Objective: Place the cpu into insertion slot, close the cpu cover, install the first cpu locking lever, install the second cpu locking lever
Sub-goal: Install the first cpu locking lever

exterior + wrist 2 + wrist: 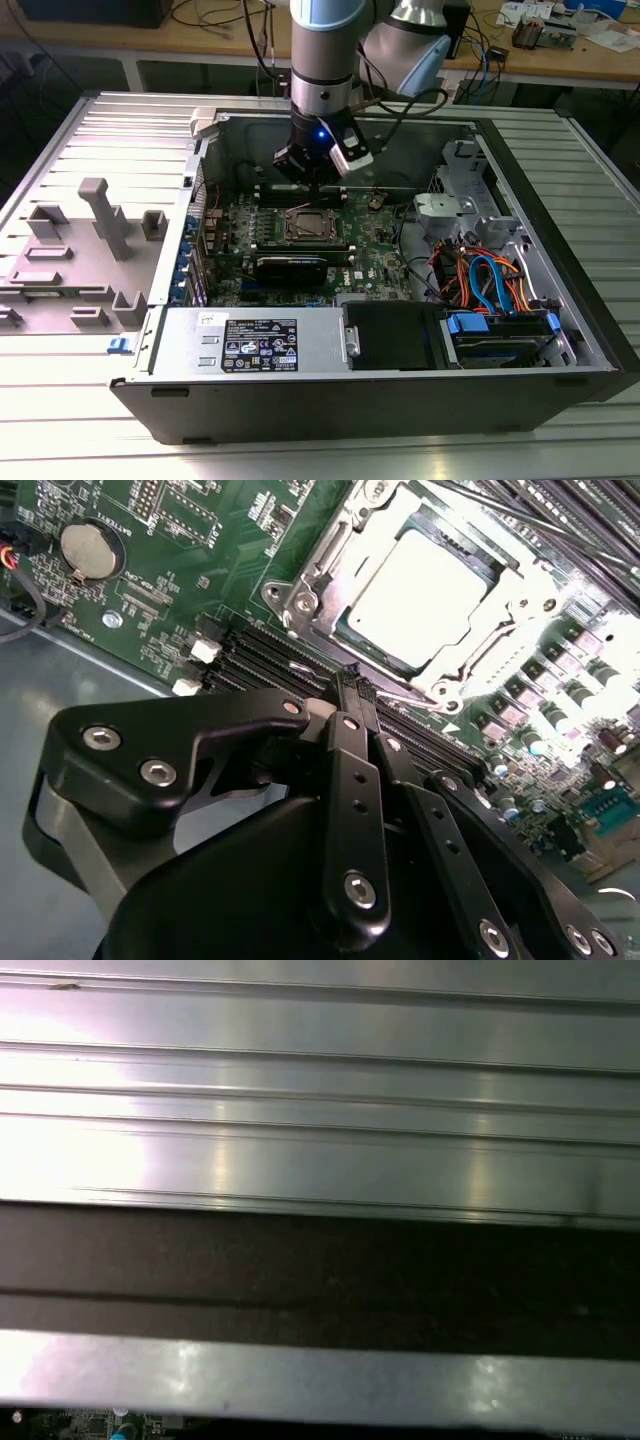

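CPU [420, 600] already lay in the insertion slot [300, 600] when we looked, its dull silver top showing through the window of the cpu cover [475, 645], which appeared to lie flat over it. In the exterior view's frame the socket sat near the middle of the green motherboard [375, 250], inside the open computer case [560, 290], with our gripper [312, 185] hanging just above its far edge. In the second wrist view the gripper [350, 695] had its black fingers [355, 780] drawn close together, nearly touching, with nothing between them. We judged the chip light, rigid and fragile, best taken by its edges and never pressed on the underside; the cover we took for thin, stiff sheet metal, springy at its hinge. The locking levers we judged to be slim, stiff wire that would resist before snapping under a catch. Whether either lever was latched we could not tell: bright glare washed out the right side of the socket, and the gripper's own body hid the board nearest us. The first wrist view gave us ribbed grey metal panel [320, 1090] and a dark band, with a sliver of board at one edge. Black memory slots [260, 655] ran beside the socket.
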Controlling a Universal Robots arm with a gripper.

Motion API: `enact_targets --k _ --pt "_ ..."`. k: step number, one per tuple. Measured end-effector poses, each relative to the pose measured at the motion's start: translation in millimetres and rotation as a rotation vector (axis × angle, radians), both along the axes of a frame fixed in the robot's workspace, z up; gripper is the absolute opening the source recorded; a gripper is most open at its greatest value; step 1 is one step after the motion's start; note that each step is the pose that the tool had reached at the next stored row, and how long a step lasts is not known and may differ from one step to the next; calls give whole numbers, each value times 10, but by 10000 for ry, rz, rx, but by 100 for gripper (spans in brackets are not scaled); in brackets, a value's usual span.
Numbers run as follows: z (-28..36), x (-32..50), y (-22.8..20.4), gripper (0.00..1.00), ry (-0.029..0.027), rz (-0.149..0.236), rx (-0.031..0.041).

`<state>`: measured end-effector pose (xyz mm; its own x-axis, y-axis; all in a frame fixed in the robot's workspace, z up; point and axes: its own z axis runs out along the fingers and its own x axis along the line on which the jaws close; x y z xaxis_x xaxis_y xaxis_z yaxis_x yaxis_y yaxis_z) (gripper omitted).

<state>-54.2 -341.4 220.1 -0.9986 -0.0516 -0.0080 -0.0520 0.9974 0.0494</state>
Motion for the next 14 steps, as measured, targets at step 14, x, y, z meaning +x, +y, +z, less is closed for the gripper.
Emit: enact_targets --k 14 --pt "-132 109 0 11 1 -1 9"
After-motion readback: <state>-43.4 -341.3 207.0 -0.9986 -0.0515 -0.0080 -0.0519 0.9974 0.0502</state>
